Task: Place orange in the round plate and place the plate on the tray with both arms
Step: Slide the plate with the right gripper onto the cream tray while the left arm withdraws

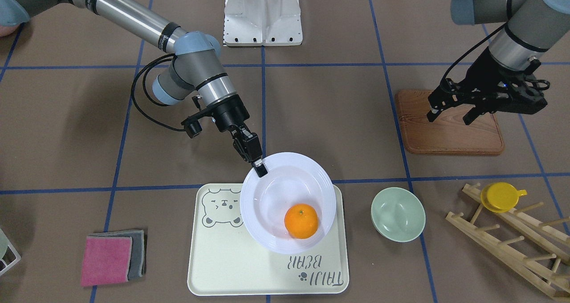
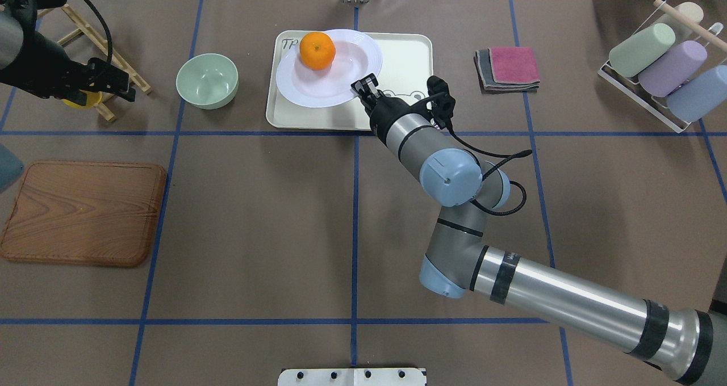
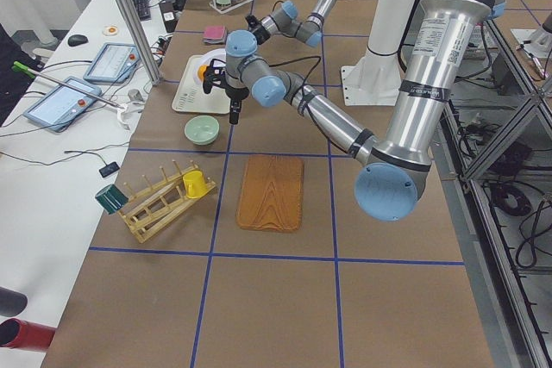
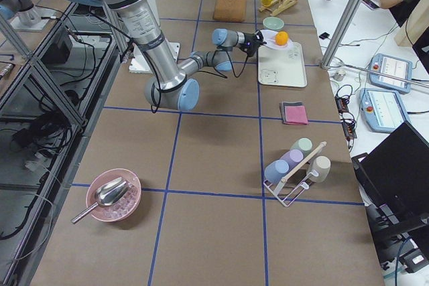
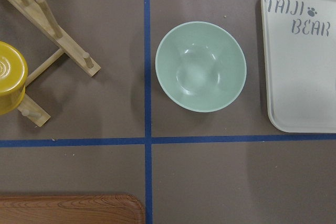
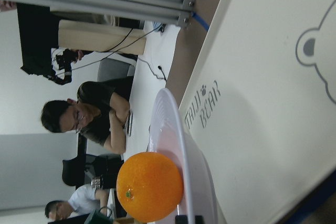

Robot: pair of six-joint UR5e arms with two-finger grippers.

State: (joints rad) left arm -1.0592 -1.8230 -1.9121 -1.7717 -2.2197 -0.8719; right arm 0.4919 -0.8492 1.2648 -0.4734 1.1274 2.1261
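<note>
The orange (image 1: 301,221) lies inside the white round plate (image 1: 271,191), on its far, lower side. The plate is tilted and lifted over the cream tray (image 1: 231,258). My right gripper (image 1: 260,167) is shut on the plate's rim on the side nearest the robot. In the right wrist view the orange (image 6: 149,187) rests against the plate's wall (image 6: 176,129), above the tray (image 6: 273,77). Off to the side, my left gripper (image 1: 452,114) hangs open and empty over the table by the wooden board (image 1: 449,136).
A mint-green bowl (image 1: 397,214) sits just beside the tray. A wooden drying rack (image 1: 512,240) carries a yellow cup (image 1: 501,196). Folded pink and grey cloths (image 1: 111,258) lie on the tray's other side. A wire rack of pastel cups (image 2: 659,62) stands at the table's far right corner.
</note>
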